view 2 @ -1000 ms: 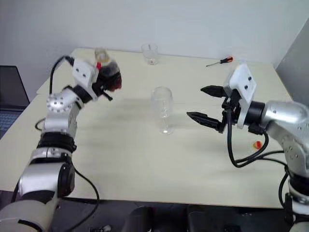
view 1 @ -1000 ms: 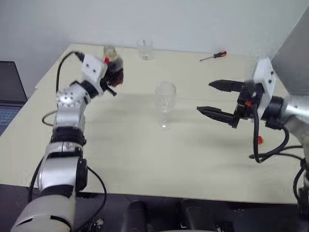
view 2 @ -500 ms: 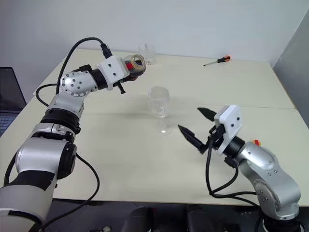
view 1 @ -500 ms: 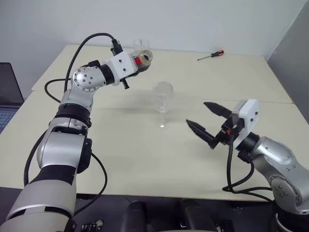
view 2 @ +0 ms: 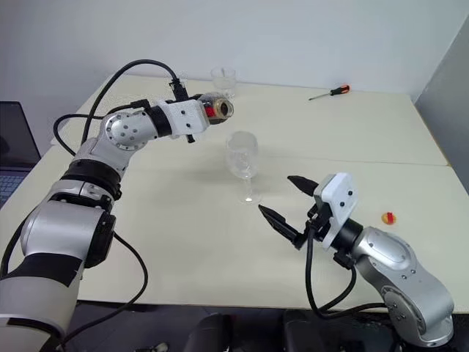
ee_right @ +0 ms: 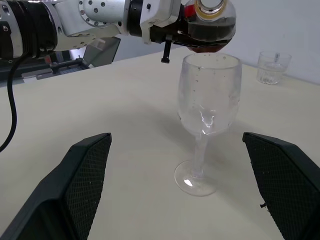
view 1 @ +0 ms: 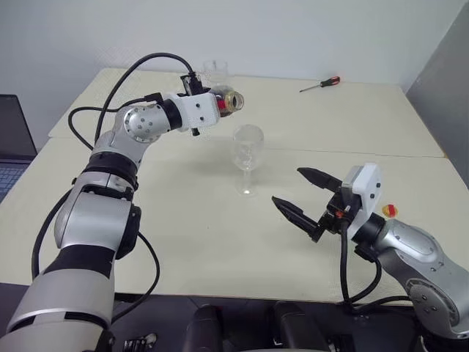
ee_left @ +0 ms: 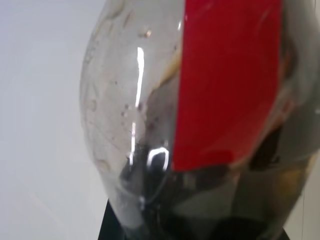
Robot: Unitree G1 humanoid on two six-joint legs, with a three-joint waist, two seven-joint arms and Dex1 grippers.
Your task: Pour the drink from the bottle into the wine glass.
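left hand (view 1: 220,103) tipping bottle (view 1: 233,101), seemingly over wine glass (view 1: 248,147)

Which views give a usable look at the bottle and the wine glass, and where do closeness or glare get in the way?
Left wrist view: the bottle sits too close, soft, with white glare streaks on the plastic. Right wrist view: the wine glass is clear, highlights on bowl and foot, the right gripper's fingers looming large. Eye views: even light, faint shadows on the table.

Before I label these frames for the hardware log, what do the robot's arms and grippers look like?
Both arms are silver-grey metal segments with black joints and loose black cables. Each wrist carries a white boxy camera housing. The left gripper and right gripper have two black, tapered fingers with cross-hatched inner pads.
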